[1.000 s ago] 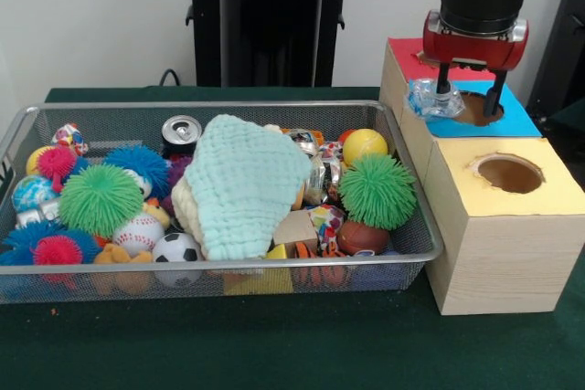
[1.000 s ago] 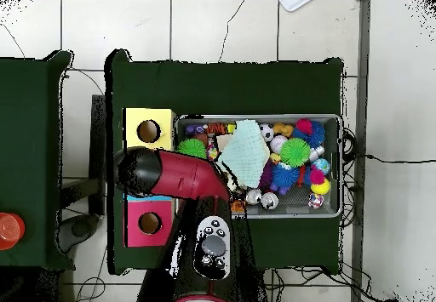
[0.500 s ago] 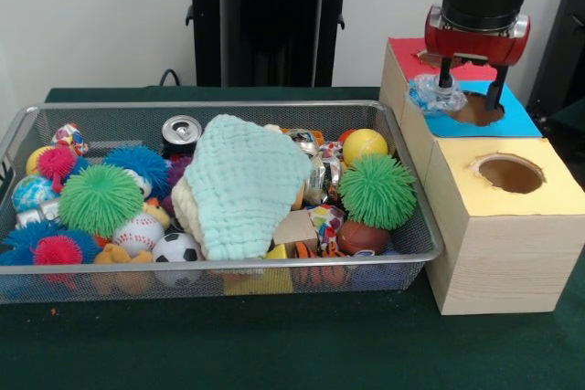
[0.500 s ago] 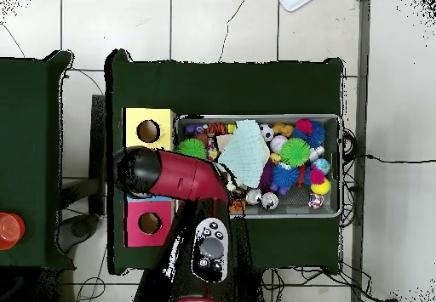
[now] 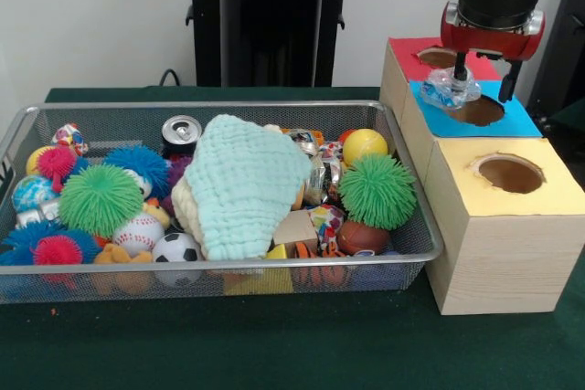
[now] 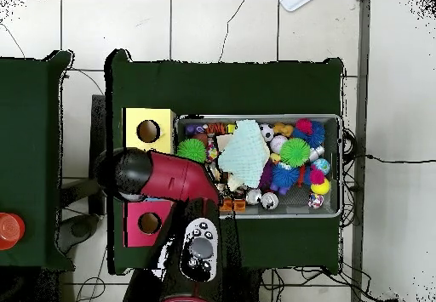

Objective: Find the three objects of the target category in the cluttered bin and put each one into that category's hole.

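Observation:
In the front view my gripper hangs over the blue-topped box, just above its hole. It is shut on a crumpled clear plastic bottle, which sticks out to the left of the fingers over the hole's left rim. The wire bin to the left is full of toys: spiky balls, sports balls and a soda can. In the overhead view the red arm covers the gripper and the blue box.
A red-topped box stands behind the blue one and a yellow-topped box with its own hole in front. A pale green cloth lies over the bin's middle. Overhead, the yellow box and red box flank the arm.
My gripper has moved right with the plastic bottle, from the blue box's left edge to over its hole. The bin's contents have not moved.

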{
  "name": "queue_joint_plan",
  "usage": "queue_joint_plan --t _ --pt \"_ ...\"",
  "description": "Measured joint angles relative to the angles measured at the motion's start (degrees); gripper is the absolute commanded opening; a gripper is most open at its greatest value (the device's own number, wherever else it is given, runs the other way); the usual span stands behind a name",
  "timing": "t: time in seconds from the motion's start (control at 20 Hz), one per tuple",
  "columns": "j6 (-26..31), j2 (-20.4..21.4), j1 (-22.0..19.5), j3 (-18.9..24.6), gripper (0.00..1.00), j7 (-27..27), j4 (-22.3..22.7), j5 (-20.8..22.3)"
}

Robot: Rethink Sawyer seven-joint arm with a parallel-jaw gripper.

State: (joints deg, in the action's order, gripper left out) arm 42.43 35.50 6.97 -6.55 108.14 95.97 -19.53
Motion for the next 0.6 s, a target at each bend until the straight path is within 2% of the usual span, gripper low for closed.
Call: queue_joint_plan --t 0.6 --pt "0.49 -1.42 0.06 -0.07 1.00 0.01 -2.57 -0.52"
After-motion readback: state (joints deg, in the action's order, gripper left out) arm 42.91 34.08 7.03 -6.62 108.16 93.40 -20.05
